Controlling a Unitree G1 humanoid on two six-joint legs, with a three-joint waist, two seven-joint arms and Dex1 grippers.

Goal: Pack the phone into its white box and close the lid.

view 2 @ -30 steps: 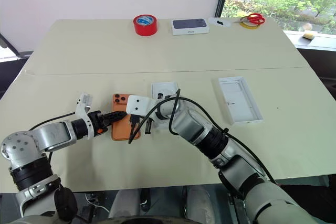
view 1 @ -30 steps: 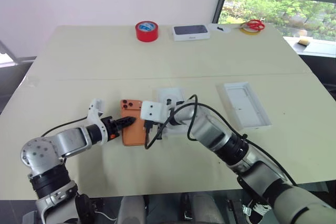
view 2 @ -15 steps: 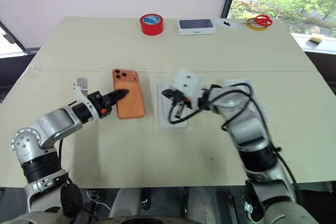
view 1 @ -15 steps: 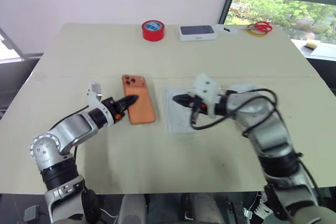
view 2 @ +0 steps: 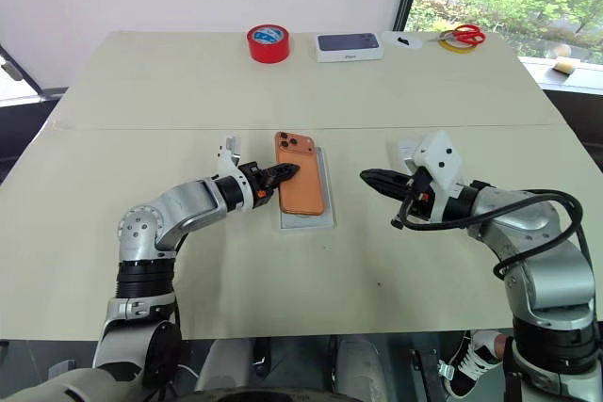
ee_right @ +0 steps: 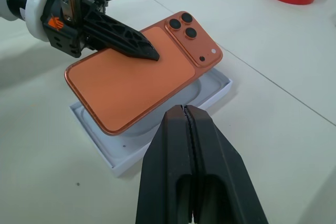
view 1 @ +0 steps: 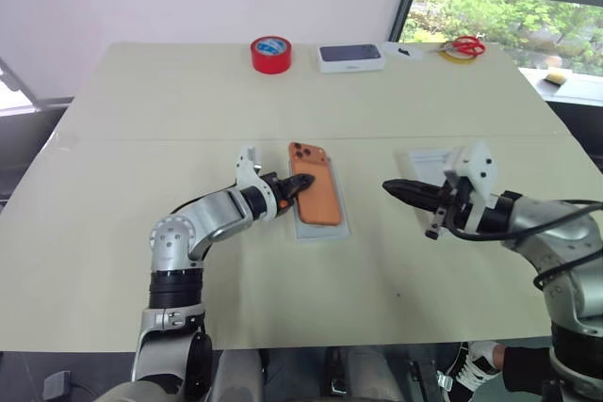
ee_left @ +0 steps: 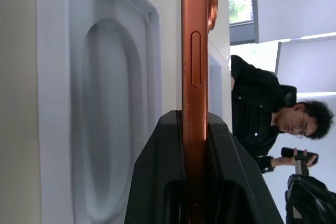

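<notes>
- The left gripper (view 2: 287,172) reaches in from the left with its two black fingers clamped on the long edge of the phone (view 2: 299,185), one finger over the orange back and one beneath.
- The phone is back-up, its camera cluster at the far corner, held just above the white box (view 2: 324,197), which lies on the table (view 2: 188,91) directly below it; the left wrist view shows the phone's edge apart from the tray with its oval recess.
- To the right, the right gripper (view 2: 366,177) hangs above the table with its fingers pressed together and nothing in them, pointing toward the phone but well apart from it.
- At the far edge of the table sit a red tape roll (view 2: 268,43), a box with a dark-blue top (view 2: 349,45) and red scissors (view 2: 462,36).
</notes>
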